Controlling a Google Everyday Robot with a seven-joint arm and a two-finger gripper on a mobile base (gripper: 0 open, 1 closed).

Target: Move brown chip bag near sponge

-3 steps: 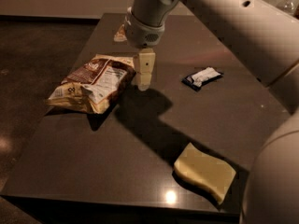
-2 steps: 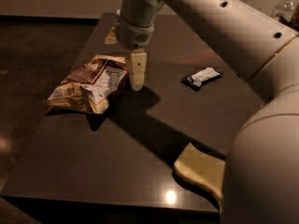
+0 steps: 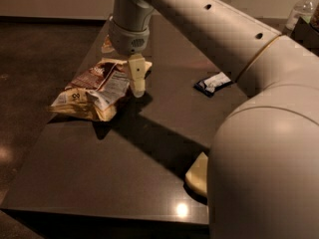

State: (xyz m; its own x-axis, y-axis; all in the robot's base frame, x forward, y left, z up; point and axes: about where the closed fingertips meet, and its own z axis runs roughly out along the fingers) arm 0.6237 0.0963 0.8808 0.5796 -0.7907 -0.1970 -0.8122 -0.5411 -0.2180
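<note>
1. The brown chip bag (image 3: 92, 91) lies crumpled on the dark table (image 3: 99, 173), directly left of the gripper. Its white label faces up, and its right edge reaches the gripper's tip.
2. The gripper (image 3: 138, 88) points down at a slight tilt at that right edge, low over the table. It shows as a single cream wedge, so whether it is spread or closed is not visible, nor whether it touches the bag.
3. A small dark-blue and white packet (image 3: 213, 82) lies flat to the right of the gripper, clearly apart from it.
4. The sponge (image 3: 198, 176) sits right of the gripper and toward the table's front edge, well apart from gripper and bag. Only its left part shows; the robot arm (image 3: 259, 158) covers the rest.
</note>
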